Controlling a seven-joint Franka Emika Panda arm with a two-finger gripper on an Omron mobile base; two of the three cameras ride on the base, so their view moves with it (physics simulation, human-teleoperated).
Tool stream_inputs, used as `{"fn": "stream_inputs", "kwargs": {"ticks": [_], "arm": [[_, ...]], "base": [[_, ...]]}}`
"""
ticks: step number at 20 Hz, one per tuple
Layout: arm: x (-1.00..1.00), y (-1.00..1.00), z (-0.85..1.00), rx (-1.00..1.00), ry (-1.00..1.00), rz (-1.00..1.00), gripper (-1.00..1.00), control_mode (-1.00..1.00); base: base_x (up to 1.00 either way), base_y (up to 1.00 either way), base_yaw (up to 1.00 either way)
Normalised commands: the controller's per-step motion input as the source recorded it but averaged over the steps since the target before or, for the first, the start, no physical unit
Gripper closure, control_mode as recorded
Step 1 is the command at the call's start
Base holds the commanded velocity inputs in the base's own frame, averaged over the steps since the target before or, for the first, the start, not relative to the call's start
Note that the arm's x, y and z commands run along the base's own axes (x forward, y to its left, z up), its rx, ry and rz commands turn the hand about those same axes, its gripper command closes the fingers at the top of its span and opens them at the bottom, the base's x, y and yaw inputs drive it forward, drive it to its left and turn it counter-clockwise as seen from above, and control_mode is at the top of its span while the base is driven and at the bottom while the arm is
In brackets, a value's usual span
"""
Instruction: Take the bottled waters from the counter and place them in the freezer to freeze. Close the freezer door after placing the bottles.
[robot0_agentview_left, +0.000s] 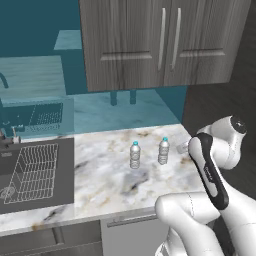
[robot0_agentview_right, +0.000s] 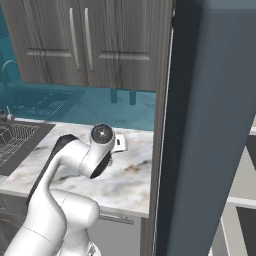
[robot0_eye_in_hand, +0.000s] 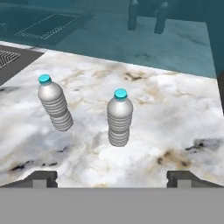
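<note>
Two bottled waters stand upright on the marble counter (robot0_agentview_left: 100, 180), the left one (robot0_agentview_left: 135, 155) about a hand's width from the right one (robot0_agentview_left: 163, 151). The hand view looks at them from close by: one bottle (robot0_eye_in_hand: 119, 118) sits ahead near the middle, the other (robot0_eye_in_hand: 54, 105) further left. My gripper (robot0_eye_in_hand: 112, 179) is open, its fingertips (robot0_eye_in_hand: 41, 178) spread wide with nothing between them, a short way back from the bottles. The freezer (robot0_agentview_right: 210, 125) rises as a tall dark blue-grey panel at the counter's right end, with pale shelves (robot0_agentview_right: 240, 200) showing low beside it.
A dark inset sink with a wire rack (robot0_agentview_left: 35, 172) takes up the counter's left part. Grey woodgrain wall cabinets (robot0_agentview_left: 160, 40) hang above the counter against a teal backsplash. My own white arm (robot0_agentview_left: 215, 170) stands over the counter's right front corner.
</note>
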Motion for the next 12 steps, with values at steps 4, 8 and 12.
{"fn": "stream_inputs", "kwargs": {"ticks": [4,8,12], "arm": [[0.19,0.0,-0.22,0.0,-0.05,0.12,-1.0,-1.0],[0.35,0.01,-0.27,0.0,-0.08,0.13,-1.0,-1.0],[0.28,-0.02,-0.09,0.04,-0.07,0.17,-1.0,-1.0]], "base": [[0.0,0.0,0.0],[0.0,0.0,0.0],[0.0,0.0,0.0]]}}
